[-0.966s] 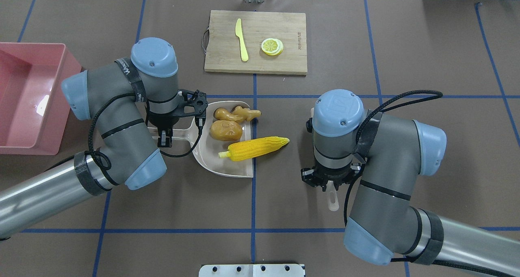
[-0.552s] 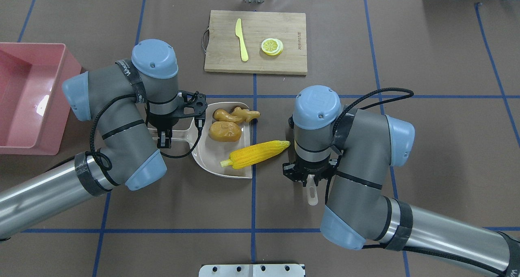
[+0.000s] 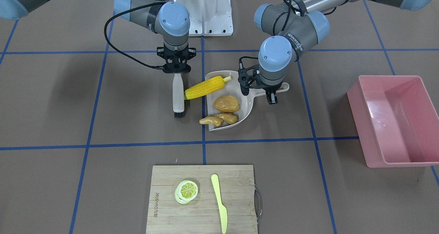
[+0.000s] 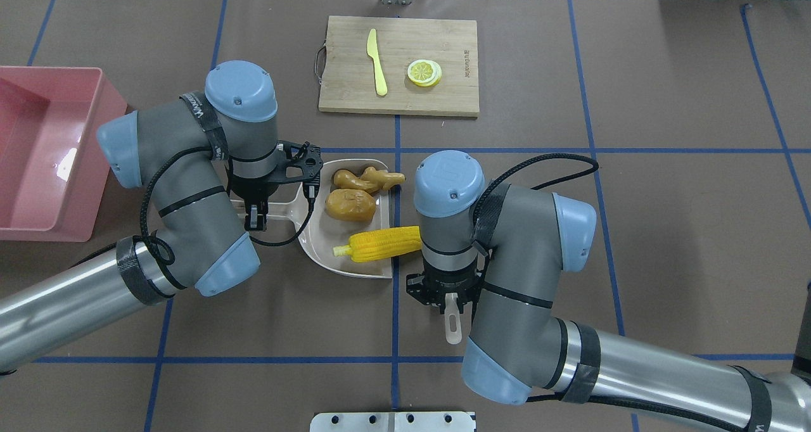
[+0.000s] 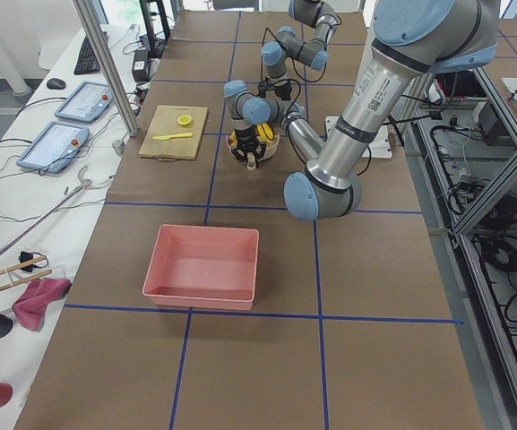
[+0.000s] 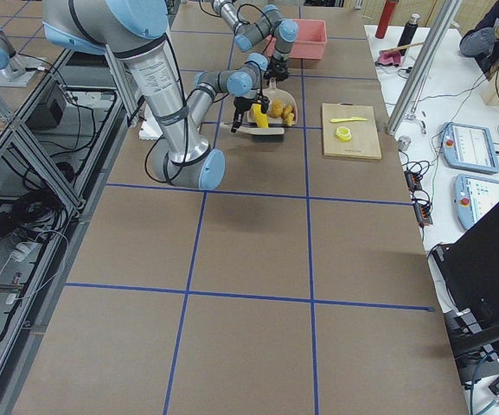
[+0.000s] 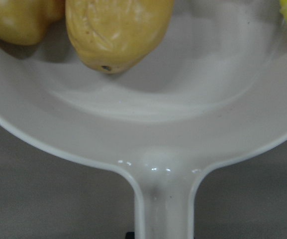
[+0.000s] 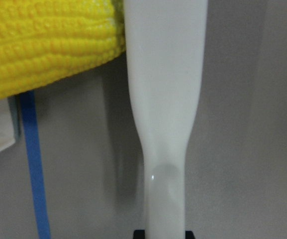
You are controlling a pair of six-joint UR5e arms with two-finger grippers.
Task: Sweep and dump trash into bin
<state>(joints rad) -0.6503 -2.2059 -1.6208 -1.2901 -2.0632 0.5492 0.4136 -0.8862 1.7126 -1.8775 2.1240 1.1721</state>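
Your left gripper [image 3: 271,97] is clamped on the dustpan [image 3: 249,102] handle, with the pan flat on the table. The potato [image 3: 226,104] and ginger root [image 3: 218,119] sit inside the pan, touching each other. The ginger's tip pokes over the open lip. The corn cob [image 3: 204,87] lies across that lip: stalk end in the pan, other end out over the table, pressed against the brush [image 3: 178,96]. Your right gripper [image 3: 176,68] grasps the brush handle from above, bristle end low at the table. Its finger pads are mostly hidden, but the brush is held. The pink bin [image 3: 365,124] stands well apart, on the robot's left side.
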